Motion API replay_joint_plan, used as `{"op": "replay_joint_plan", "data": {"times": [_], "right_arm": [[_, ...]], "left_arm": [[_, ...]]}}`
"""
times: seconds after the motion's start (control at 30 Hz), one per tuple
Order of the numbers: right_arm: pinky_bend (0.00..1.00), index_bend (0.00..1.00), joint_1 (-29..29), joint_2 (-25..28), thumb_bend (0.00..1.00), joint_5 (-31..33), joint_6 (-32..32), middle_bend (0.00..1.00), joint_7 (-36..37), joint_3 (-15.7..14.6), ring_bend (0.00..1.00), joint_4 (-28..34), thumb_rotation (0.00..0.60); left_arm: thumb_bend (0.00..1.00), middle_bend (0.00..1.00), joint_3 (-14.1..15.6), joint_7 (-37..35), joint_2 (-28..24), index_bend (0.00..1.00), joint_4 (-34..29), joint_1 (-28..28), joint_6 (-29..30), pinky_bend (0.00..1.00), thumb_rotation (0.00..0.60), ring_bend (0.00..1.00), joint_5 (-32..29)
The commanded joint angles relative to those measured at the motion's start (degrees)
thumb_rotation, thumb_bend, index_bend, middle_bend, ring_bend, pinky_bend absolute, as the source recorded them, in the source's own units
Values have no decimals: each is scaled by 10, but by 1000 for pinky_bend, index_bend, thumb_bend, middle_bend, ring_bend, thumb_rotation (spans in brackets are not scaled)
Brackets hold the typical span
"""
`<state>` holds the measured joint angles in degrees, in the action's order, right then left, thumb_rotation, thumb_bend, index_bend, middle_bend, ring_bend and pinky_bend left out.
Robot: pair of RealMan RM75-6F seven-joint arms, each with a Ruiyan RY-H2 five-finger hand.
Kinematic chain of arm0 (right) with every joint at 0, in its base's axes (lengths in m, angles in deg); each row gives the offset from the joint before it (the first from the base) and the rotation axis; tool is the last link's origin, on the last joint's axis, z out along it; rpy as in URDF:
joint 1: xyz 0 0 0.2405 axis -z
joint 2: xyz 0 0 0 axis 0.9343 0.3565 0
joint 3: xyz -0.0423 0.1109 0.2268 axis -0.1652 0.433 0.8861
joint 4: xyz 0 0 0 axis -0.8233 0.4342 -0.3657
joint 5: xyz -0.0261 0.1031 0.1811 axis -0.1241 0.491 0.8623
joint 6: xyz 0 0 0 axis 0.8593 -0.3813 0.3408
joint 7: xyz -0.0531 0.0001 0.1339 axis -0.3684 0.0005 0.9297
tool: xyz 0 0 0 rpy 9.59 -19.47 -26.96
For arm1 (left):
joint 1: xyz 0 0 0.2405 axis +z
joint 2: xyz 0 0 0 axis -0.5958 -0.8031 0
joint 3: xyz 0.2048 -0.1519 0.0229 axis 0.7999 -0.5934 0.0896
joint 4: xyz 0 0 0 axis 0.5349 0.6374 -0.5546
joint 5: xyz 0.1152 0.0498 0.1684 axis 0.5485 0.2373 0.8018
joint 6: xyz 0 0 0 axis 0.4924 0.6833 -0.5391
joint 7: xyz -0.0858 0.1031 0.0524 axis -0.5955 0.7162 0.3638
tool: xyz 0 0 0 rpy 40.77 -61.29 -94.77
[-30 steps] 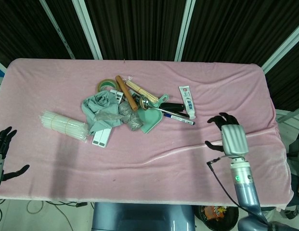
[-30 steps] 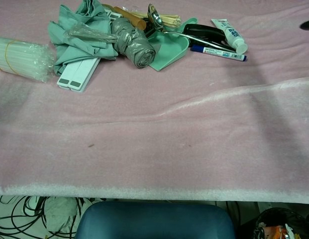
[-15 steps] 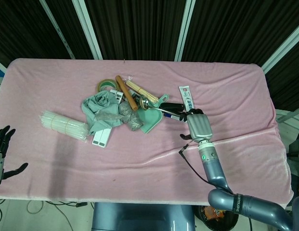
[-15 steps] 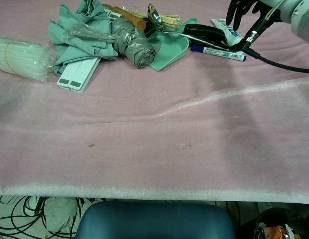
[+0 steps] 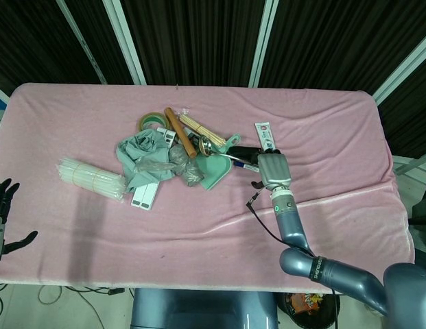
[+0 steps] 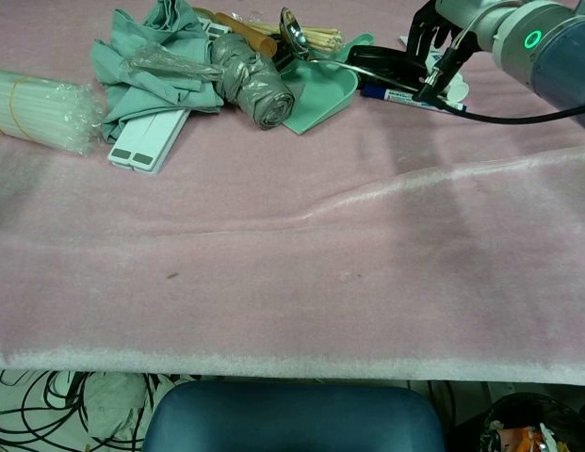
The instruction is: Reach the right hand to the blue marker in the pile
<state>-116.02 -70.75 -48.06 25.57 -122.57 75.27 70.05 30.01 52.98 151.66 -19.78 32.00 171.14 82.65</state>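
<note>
The right hand (image 6: 441, 30) hangs just above the blue marker (image 6: 405, 96), fingers apart and pointing down, holding nothing. The marker lies flat at the pile's right edge, its length running left-right beneath the fingertips, beside the toothpaste tube (image 5: 265, 134).

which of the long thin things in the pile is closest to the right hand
The blue marker, lying directly under the right hand. The wooden rolling pin, the bamboo skewers and the bundle of white straws all lie farther to the left.
</note>
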Motion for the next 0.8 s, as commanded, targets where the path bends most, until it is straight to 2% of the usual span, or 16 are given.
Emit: {"op": "replay_joint_plan", "data": {"times": [0.03, 0.23, 0.8], "right_arm": [[278, 446, -13, -12, 229, 21, -13, 380, -8, -3, 277, -29, 600], [279, 446, -20, -22, 232, 43, -26, 380, -1, -8, 277, -66, 600], [279, 432, -30, -55, 236, 49, -56, 354, 23, -28, 255, -158, 600]], "left_arm": [[0, 0, 0, 4, 0, 0, -1, -1, -3, 0, 600, 0, -2], [0, 0, 0, 9, -1, 0, -3, -1, -6, 0, 600, 0, -5], [0, 0, -1, 12, -2, 0, -7, -1, -11, 0, 600, 0, -12]]}}
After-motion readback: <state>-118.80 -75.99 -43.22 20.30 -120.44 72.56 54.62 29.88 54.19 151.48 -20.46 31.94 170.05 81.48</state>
